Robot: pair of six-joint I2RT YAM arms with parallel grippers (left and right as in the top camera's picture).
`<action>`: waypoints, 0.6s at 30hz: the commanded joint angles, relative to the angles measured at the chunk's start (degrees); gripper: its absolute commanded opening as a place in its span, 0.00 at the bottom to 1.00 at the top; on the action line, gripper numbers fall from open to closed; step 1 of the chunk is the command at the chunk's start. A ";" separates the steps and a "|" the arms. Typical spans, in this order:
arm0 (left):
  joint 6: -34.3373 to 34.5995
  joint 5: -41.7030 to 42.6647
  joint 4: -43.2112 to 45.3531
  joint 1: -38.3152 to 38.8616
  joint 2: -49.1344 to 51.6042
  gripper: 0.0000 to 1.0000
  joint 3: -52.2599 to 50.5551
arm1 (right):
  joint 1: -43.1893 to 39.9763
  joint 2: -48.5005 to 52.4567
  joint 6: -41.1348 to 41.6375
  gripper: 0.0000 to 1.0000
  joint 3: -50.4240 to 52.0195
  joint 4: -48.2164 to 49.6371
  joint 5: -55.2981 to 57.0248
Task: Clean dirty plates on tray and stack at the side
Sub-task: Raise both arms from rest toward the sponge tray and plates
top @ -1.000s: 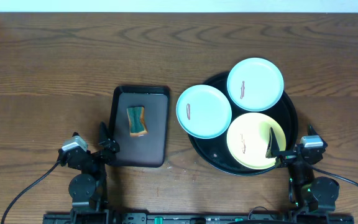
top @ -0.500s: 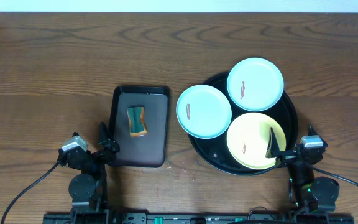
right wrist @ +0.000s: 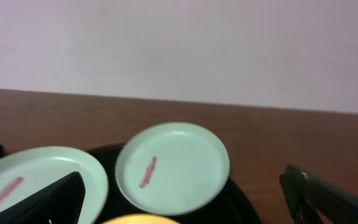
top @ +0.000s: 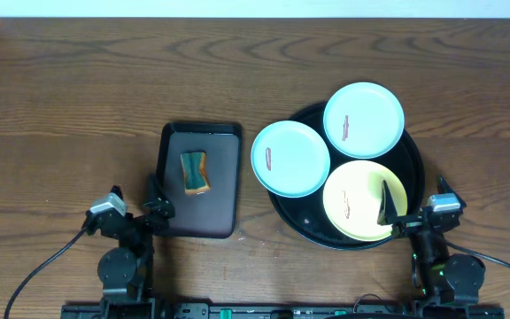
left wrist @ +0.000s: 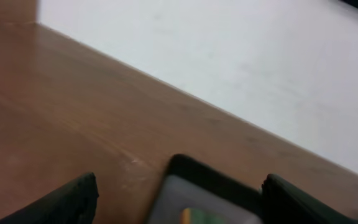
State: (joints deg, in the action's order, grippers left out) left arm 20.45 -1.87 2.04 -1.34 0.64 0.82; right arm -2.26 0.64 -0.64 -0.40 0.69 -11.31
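Note:
The round black tray (top: 412, 164) holds three plates, each with a reddish smear. A pale blue plate (top: 364, 120) lies at the back, another pale blue plate (top: 290, 158) overhangs the tray's left rim, and a pale yellow plate (top: 361, 200) lies at the front. My right gripper (top: 412, 206) is open and empty at the tray's front right, one finger over the yellow plate. The right wrist view shows the back plate (right wrist: 173, 168), the left plate (right wrist: 36, 180) and the yellow rim (right wrist: 132, 219). My left gripper (top: 134, 199) is open and empty by the brown tray.
A rectangular dark brown tray (top: 201, 180) lies left of the round tray, with a green and orange sponge (top: 195, 172) on it. The left wrist view shows this tray's corner (left wrist: 204, 186) between my fingers. Bare wood table surrounds both.
Both grippers have shifted slightly near the front edge. The plates, trays and sponge have not moved.

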 commanded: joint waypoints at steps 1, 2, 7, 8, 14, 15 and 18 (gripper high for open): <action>1.29 7.19 5.16 0.09 -0.37 0.86 -0.13 | 0.44 -0.26 1.62 0.99 0.07 3.06 -4.46; 1.31 7.85 5.86 0.09 -0.35 0.85 0.55 | 0.44 -0.26 2.40 0.99 -0.02 4.33 -5.70; 1.27 8.57 1.92 0.07 2.75 0.86 6.71 | 0.44 1.84 4.92 0.99 -3.72 4.24 -10.54; 1.27 8.57 0.50 0.09 4.26 0.85 8.46 | 0.44 3.06 5.86 0.99 -5.14 4.24 -10.75; 1.22 8.83 -12.02 0.09 20.65 0.86 27.43 | 0.44 20.57 7.30 0.99 -23.82 0.31 -12.26; 1.22 9.01 -15.30 0.09 24.39 0.85 32.02 | 0.44 25.05 7.30 0.99 -28.61 -2.23 -13.05; 1.03 10.80 -26.34 0.09 34.60 0.85 45.13 | 0.44 37.73 7.30 0.99 -42.58 -11.50 -17.49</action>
State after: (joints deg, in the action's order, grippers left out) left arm 21.21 6.42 -18.74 -1.34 27.35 34.94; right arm -2.26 28.73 5.58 -32.27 -6.48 -23.90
